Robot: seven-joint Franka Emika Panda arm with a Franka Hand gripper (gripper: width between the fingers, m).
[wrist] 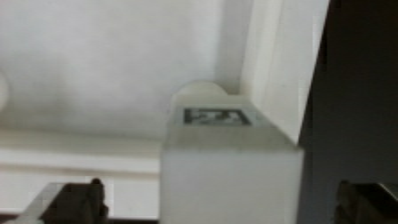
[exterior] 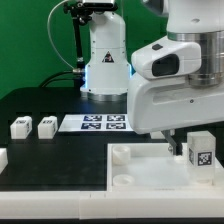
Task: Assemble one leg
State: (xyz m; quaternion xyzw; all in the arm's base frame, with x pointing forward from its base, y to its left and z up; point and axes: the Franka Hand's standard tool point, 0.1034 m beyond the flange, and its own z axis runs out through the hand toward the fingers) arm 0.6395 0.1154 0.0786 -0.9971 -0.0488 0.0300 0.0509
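Observation:
A white leg [exterior: 200, 152] with a black-and-white tag stands upright on the white tabletop [exterior: 140, 178], near its front corner at the exterior view's right. My gripper [exterior: 196, 138] is lowered over it, with one dark finger [exterior: 172, 147] showing beside it. In the wrist view the leg [wrist: 231, 160] rises between the fingertips [wrist: 75, 203], with a gap on each side. The gripper [wrist: 221, 206] is open around the leg and not touching it. The tabletop [wrist: 89, 80] lies beneath. Two more legs [exterior: 20, 127] [exterior: 46, 126] lie on the black table at the left.
The marker board [exterior: 104, 123] lies flat behind the tabletop, in front of the robot base [exterior: 105, 70]. A raised round socket [exterior: 120, 153] sits at the tabletop's far left corner. Another white part [exterior: 3, 158] shows at the left edge.

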